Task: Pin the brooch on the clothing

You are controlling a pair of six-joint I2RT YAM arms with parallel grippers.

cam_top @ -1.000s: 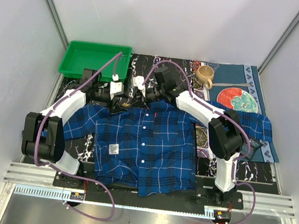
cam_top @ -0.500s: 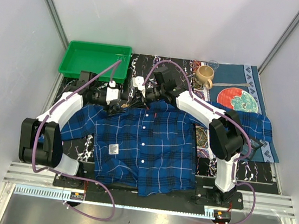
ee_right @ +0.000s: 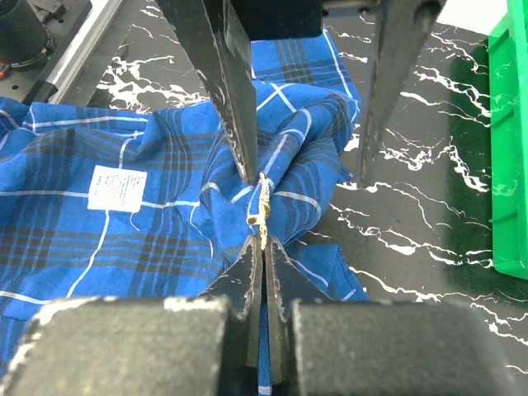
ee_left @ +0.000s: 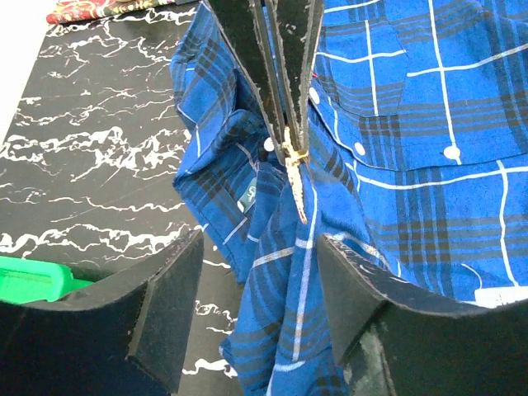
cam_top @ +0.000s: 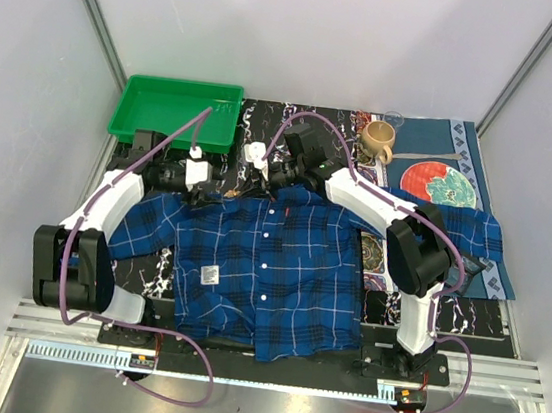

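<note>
Here, right claw [ee_right: 262,250] was pressed together, pinching the brooch [ee_right: 263,210] edge-on against a raised fold of the shirt [ee_right: 124,239]; left claw [ee_left: 260,239] hung spread around it. Risk: the loose fold could yield, so the pin skids off unpierced.
</note>
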